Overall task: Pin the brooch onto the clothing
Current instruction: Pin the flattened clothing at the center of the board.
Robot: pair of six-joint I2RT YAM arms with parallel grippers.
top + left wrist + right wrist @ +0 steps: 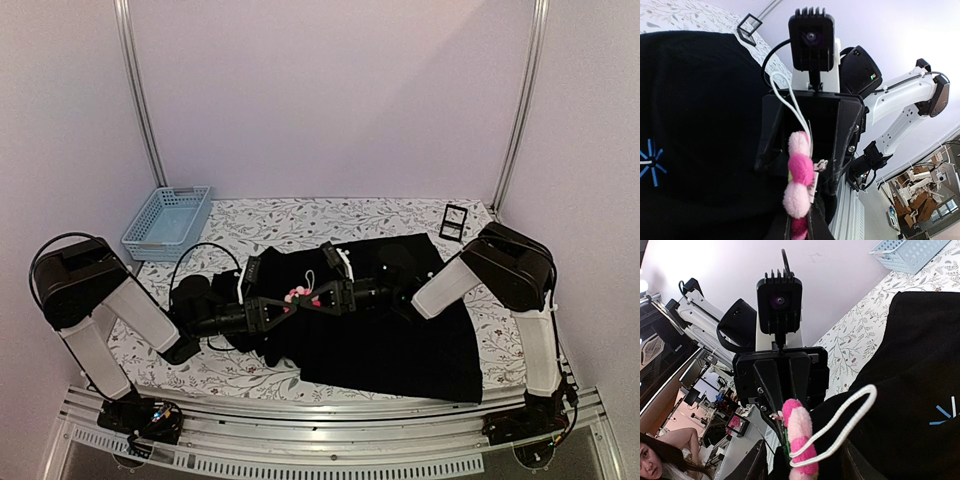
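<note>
The brooch (299,296), a fluffy flower with pink petals, hangs just above the clothing (390,340), a black shirt spread on the table. My left gripper (290,303) is shut on it: in the left wrist view its fingers (790,231) pinch the brooch (799,175) at its lower end. My right gripper (318,298) faces it from the other side and is open. In the right wrist view the brooch (801,440) stands between the spread fingers (752,462), apart from both. A white cord loop (850,420) hangs off the brooch. The shirt's blue star emblem (650,162) shows nearby.
A light-blue basket (168,222) stands at the back left of the flowered tablecloth. A small black stand (453,222) sits at the back right, beyond the shirt. Both arms reach in over the shirt's left part, wrists almost touching.
</note>
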